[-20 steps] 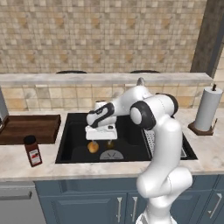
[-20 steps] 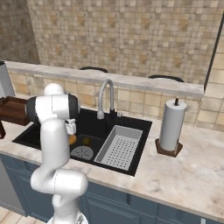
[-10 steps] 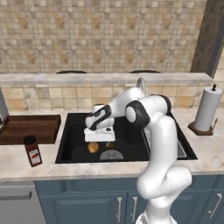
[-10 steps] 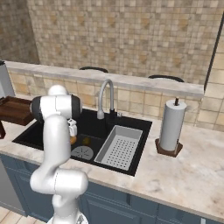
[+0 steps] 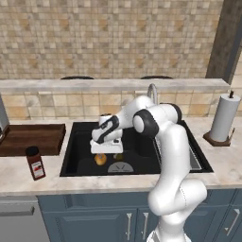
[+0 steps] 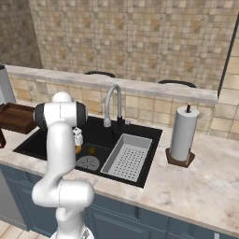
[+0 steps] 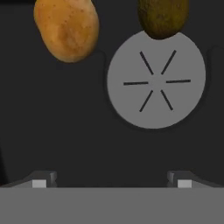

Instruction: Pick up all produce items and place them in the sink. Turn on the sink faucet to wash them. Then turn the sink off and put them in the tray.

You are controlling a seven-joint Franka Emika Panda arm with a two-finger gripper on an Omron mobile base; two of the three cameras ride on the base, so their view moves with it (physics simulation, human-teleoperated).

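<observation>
So both produce items are down in the large rectangular matte black sink basin (image 5: pixel 80 151) right now. In the hand view the speckled orange-yellow round fruit (image 7: pixel 66 28) sits at about 11 o'clock and the smaller olive-brown rough-skinned fruit (image 7: pixel 162 16) at about 1 o'clock, its lower edge overlapping the round flat grey drain cover (image 7: pixel 156 79) with the slotted spokes. The white arm's two-finger gripper (image 7: pixel 111 178) hangs over the basin floor with its jaws spread wide and nothing between them.

What I'd worry about: both fruits are round and smooth-ish on a hard matte floor, so a nudge from the hand or a strong stream could roll them. The olive one is already at the drain rim, and I'd guess it could settle onto the slots and be awkward to grab from above.

Next is probably the tall curved grey metal gooseneck faucet (image 6: pixel 112 103), at roughly 12 o'clock behind the basin in the right base view. It's thin, shiny and curved, so the fingers could slip off it, and the elbow swinging around could clip the spout.

The shallow dark brown wooden tray with raised edges (image 5: pixel 28 138) waits on the counter at about 9 o'clock from the sink. The grey perforated metal rack (image 6: pixel 127 156) in the sink's other half is the easy wrong drop spot.
</observation>
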